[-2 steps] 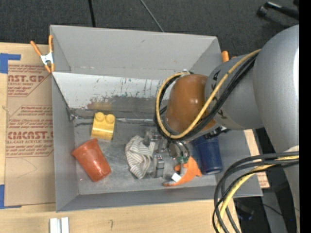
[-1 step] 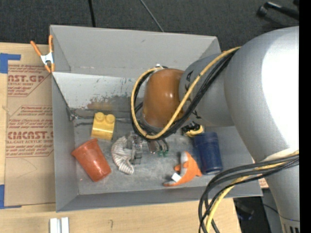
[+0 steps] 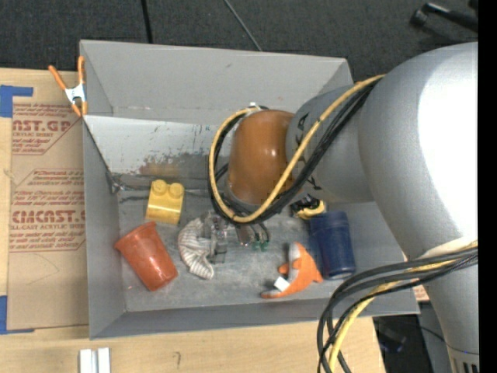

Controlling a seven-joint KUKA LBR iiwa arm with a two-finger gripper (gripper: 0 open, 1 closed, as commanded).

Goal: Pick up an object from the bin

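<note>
My gripper point(image 3: 217, 238) reaches down at the middle of the bin floor, its fingers right against a grey-and-white striped, curled soft thing point(image 3: 194, 253). Whether that thing sits between the fingers is hidden by the wrist above. A yellow toy brick point(image 3: 165, 201) lies just up and left of it. An orange cup point(image 3: 147, 256) lies on its side to the left. A small green piece point(image 3: 260, 245) shows just right of the gripper.
A dark blue cylinder point(image 3: 332, 243) lies at the right of the bin floor, with an orange-and-white toy point(image 3: 298, 274) in front of it and a small yellow-black thing point(image 3: 307, 205) behind it. The arm with its orange cover and cables overhangs the bin's middle and right.
</note>
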